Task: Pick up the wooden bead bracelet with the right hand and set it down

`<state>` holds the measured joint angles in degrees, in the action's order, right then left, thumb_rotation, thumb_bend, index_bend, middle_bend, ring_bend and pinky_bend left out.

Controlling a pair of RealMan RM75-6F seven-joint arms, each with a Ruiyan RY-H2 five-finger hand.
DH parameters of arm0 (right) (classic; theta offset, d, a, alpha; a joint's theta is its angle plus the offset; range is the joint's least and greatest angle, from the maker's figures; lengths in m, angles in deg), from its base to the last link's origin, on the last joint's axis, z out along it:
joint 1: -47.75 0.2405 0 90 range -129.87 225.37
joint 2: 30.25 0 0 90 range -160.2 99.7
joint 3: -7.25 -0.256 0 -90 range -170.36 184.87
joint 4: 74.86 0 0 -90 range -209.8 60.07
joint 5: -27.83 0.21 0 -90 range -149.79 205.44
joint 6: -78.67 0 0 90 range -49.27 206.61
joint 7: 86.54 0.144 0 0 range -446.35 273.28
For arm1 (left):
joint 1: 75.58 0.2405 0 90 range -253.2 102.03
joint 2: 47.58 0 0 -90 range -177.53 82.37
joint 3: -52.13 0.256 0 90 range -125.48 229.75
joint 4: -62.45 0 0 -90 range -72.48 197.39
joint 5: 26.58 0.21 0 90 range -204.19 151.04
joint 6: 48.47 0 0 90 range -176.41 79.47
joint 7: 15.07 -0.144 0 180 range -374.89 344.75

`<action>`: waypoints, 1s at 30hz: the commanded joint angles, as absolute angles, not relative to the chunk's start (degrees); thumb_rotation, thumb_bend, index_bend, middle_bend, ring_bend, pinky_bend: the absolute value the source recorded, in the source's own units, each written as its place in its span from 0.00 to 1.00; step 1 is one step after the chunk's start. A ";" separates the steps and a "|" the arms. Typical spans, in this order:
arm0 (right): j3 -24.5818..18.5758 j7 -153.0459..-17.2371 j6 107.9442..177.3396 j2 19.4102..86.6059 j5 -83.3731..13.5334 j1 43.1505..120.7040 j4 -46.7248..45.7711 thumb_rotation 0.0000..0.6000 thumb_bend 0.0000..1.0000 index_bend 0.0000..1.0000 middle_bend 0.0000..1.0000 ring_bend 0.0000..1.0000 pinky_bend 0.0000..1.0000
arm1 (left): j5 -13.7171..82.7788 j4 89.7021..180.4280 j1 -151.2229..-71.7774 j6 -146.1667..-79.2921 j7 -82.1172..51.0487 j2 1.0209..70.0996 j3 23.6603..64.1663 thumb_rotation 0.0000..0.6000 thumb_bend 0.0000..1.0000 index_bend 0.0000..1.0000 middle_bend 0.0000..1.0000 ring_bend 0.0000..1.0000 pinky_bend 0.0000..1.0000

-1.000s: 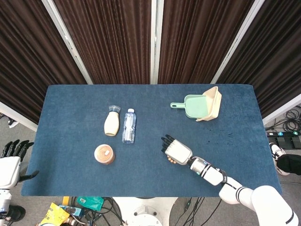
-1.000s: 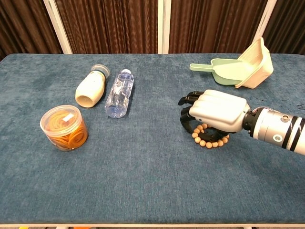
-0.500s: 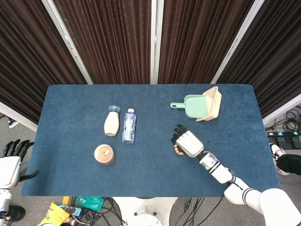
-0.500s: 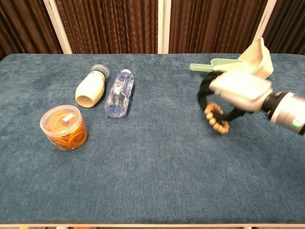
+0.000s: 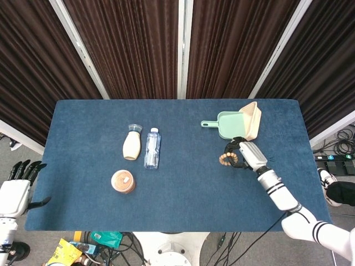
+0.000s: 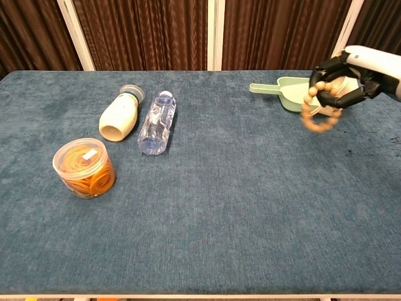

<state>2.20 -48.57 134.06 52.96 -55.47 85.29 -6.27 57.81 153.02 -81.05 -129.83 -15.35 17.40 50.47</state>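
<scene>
left hand [image 5: 15,191] off the table's left edge, fingers apart, idle | right hand [image 6: 351,74] clenched round round-beaded wooden bracelet [image 6: 317,108], risen from mid-table a second ago, now airborne near green dustpan [image 6: 283,88] | pickup done, set-down pending

blue table [image 5: 183,188], bottles [image 5: 152,148], rubber-band tub [image 5: 123,181], dustpan [image 5: 233,124]

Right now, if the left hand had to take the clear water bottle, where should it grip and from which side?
Probably mid-body. The water bottle lies on its side, cap pointing away from the robot, close beside the cream bottle on its left. Come from above, fingers across the barrel. The left hand hangs off the table, holding nothing.
</scene>
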 commanded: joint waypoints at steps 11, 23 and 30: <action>1.94 -19.77 118.48 40.92 -54.12 86.22 8.68 0.94 0.59 0.73 0.64 0.33 0.04 | 57.92 152.89 -82.05 -128.63 -15.43 17.79 50.53 1.00 0.04 0.18 0.13 0.02 0.02; 6.40 10.80 129.92 44.06 -69.53 86.85 9.13 0.20 0.00 0.52 0.55 0.24 0.03 | 57.69 153.07 -81.57 -129.28 -15.18 17.96 50.87 1.00 0.04 0.18 0.13 0.02 0.02; 7.41 13.86 134.87 46.61 -70.44 87.59 8.51 0.04 0.08 0.48 0.54 0.21 0.00 | 57.45 152.74 -81.05 -129.62 -14.73 18.36 51.18 1.00 0.03 0.19 0.13 0.02 0.02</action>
